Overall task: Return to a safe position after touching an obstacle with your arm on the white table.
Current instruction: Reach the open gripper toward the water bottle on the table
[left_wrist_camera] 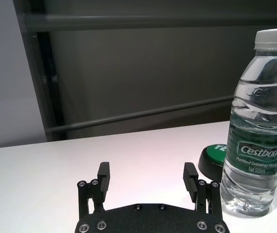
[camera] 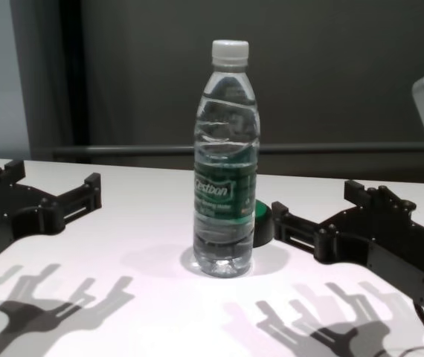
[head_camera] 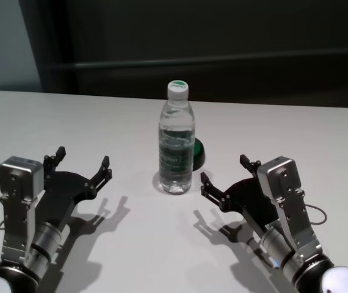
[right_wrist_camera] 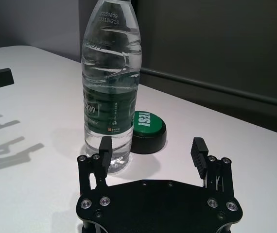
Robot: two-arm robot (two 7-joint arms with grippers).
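The obstacle, a tall clear water bottle (head_camera: 176,146) with white cap and green "Cestbon" label, stands upright mid-way across the white table (head_camera: 70,122). My left gripper (head_camera: 82,157) is open and empty, low over the table to the bottle's left, apart from it. My right gripper (head_camera: 224,170) is open and empty to the bottle's right, its nearer fingertip close to the bottle's base but not touching. The bottle also shows in the left wrist view (left_wrist_camera: 257,145), the right wrist view (right_wrist_camera: 110,97) and the chest view (camera: 225,178).
A low black disc with a green top (head_camera: 197,152) sits just behind and to the right of the bottle, also in the right wrist view (right_wrist_camera: 148,128). A dark wall with a rail (head_camera: 223,58) runs behind the table's far edge.
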